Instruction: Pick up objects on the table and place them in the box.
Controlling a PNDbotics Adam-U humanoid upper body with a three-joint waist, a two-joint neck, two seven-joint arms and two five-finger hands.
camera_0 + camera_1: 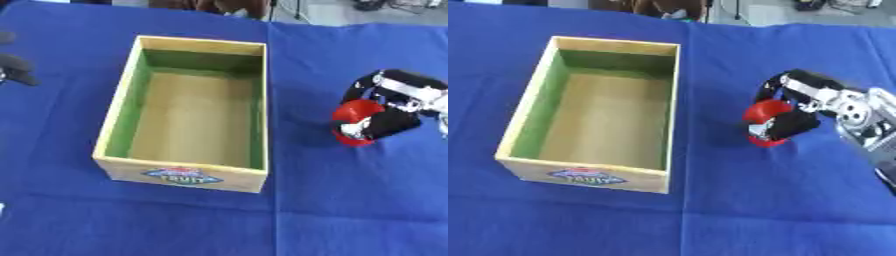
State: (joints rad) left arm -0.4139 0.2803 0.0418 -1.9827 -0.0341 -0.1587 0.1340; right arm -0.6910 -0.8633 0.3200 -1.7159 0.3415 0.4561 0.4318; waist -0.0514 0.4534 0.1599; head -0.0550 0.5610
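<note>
Surface: table covered with a blue cloth (pixel 350 210), a crease running down it to the right of the box.
Box: wooden box (pixel 115 107), rectangular, open at the top, standing left of centre on the cloth; inner walls painted green, floor bare wood.
Box label: a blue and red emblem (pixel 182 176) on the near outer wall; lettering not legible.
Box contents: nothing visible inside.
Right hand: the right hand (pixel 794 120) enters from the right edge, black fingers with a silver wrist, set to the right of the box and apart from it.
Right hand state: fingers curled round a red object.
Red object: red object (pixel 765 113), rounded, partly hidden by the fingers; exact shape not discernible. It is outside the box, over the cloth.
Left hand: dark fingers of the left hand (pixel 16 68) show at the left edge, well apart from the box; whether they are spread or curled cannot be told.
</note>
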